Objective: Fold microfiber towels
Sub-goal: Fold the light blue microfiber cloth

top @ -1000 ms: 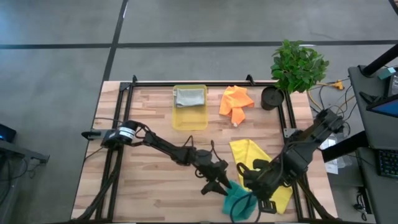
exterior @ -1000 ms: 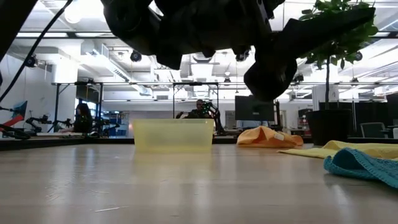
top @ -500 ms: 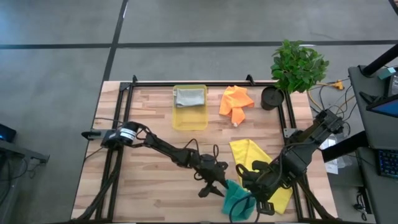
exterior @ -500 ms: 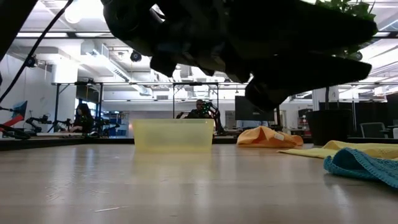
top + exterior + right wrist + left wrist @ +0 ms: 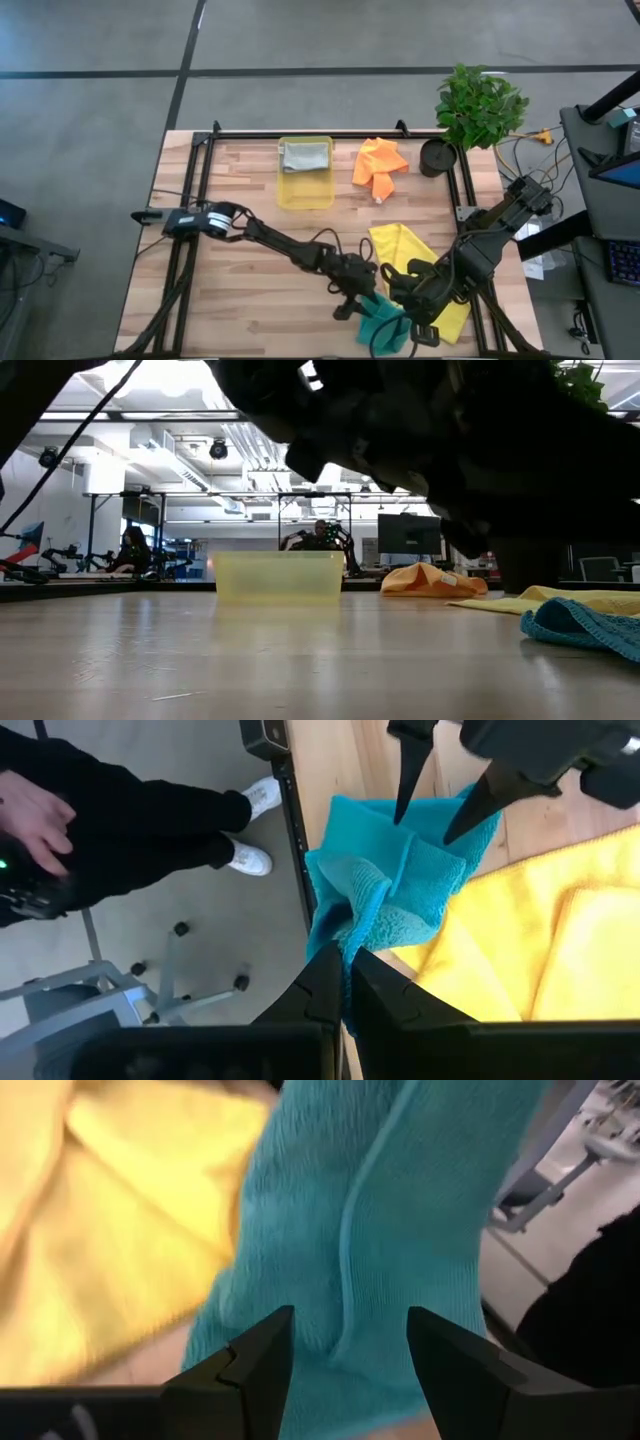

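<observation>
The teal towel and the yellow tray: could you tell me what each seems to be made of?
The teal towel looks like soft microfiber cloth: fuzzy looped pile, stitched hem, limp folds. The yellow tray looks like rigid translucent plastic: straight walls, light glowing through them in the low view.

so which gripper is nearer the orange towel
Left, though neither is close. The left gripper is open over the teal towel at the near edge; the right gripper, shut on that towel, sits slightly farther from the orange towel.
</observation>
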Robot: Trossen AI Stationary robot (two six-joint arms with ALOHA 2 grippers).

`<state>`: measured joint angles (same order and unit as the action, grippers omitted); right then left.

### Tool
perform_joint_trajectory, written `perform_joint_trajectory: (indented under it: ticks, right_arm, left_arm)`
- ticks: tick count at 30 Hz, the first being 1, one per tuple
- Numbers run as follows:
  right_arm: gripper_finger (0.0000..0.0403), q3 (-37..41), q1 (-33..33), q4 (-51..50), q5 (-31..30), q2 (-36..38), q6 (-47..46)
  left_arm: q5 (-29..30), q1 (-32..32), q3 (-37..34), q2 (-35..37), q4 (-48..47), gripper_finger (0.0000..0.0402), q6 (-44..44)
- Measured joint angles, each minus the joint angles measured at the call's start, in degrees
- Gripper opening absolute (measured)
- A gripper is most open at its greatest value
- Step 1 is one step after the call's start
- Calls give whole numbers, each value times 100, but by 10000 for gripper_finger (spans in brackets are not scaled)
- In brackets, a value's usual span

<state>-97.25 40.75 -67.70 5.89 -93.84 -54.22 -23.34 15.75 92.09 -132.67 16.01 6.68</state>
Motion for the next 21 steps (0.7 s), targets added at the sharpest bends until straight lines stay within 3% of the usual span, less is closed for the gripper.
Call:
perform_joint_trajectory:
  ticks: [21]
  right_arm:
    - [8,0,-2,99,-11,0,-175]
  left_arm:
    - [130,177,327,-308,-293,182,45]
